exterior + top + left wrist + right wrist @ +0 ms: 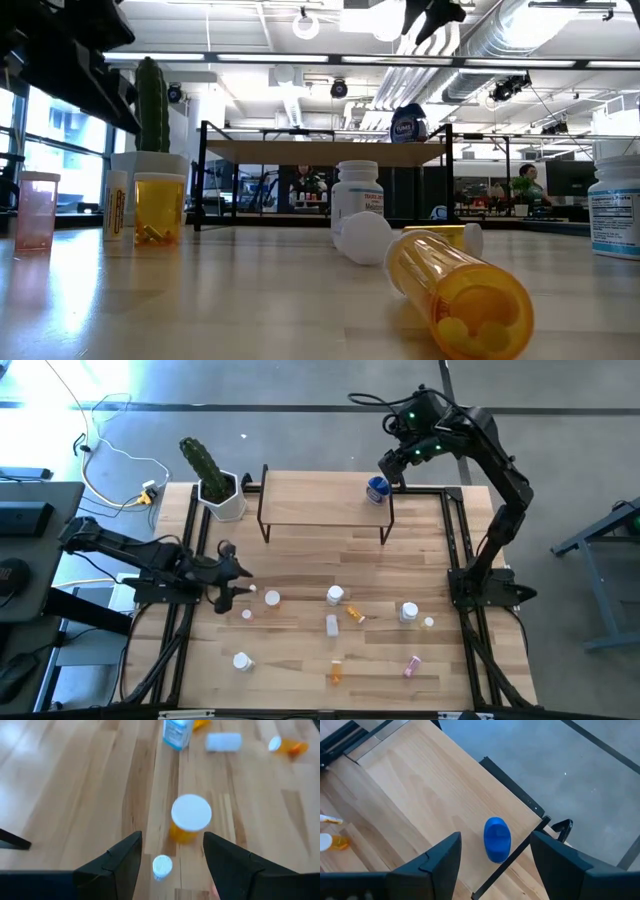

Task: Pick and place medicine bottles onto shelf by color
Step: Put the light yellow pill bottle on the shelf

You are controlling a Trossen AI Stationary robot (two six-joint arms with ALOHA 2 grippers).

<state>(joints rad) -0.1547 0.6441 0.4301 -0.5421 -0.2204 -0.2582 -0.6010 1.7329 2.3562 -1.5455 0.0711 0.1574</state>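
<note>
Little print could be read. The blue bottle [409,124] standing on the low light-wood shelf with thin black legs [320,152] carried a white label with a word in capitals, too small to make out in the low view. The white bottle with a white cap [356,199] on the table bore a reddish band and lines of fine print, illegible. The large white bottle [616,208] at the picture's right edge showed a blue-printed label, its text likewise too small. A slim white bottle [117,205] had an orange-and-red vertical label, unreadable. No numbers or signs were legible.
</note>
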